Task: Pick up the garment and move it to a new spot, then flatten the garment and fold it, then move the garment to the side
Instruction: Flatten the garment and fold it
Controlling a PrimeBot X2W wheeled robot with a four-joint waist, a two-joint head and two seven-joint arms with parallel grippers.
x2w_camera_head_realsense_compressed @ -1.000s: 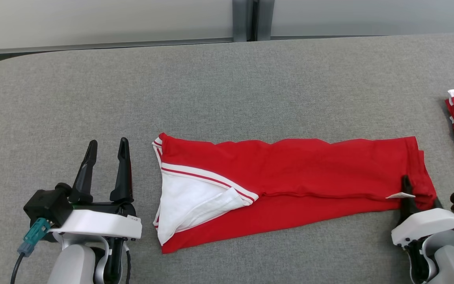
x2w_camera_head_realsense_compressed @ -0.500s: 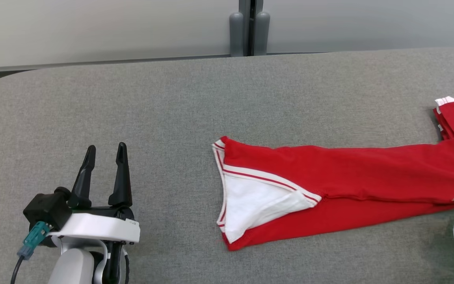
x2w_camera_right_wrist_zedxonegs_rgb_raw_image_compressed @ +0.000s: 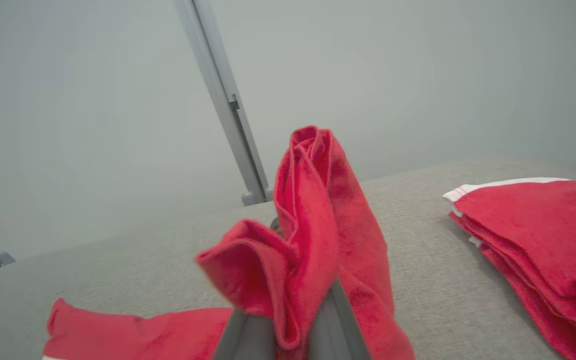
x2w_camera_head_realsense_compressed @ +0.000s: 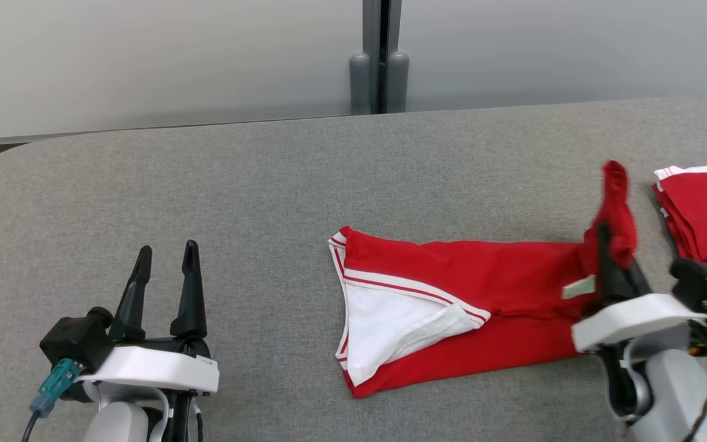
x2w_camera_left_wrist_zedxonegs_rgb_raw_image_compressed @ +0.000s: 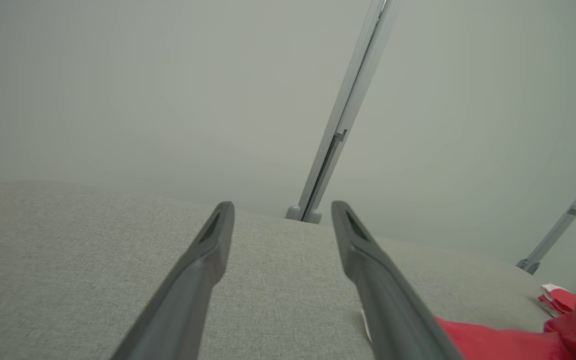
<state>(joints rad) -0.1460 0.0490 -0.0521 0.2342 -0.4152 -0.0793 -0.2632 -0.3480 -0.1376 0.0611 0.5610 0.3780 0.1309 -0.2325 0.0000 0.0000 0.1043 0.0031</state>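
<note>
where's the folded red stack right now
In the head view the stack lies at the far right of the table, just right of the raised end of the garment. In the right wrist view it also sits at the right.

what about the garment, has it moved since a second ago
Yes. The garment has slid right, toward the red stack; its collar end now lies nearer the wall post, and the right gripper holds its other end lifted.
</note>
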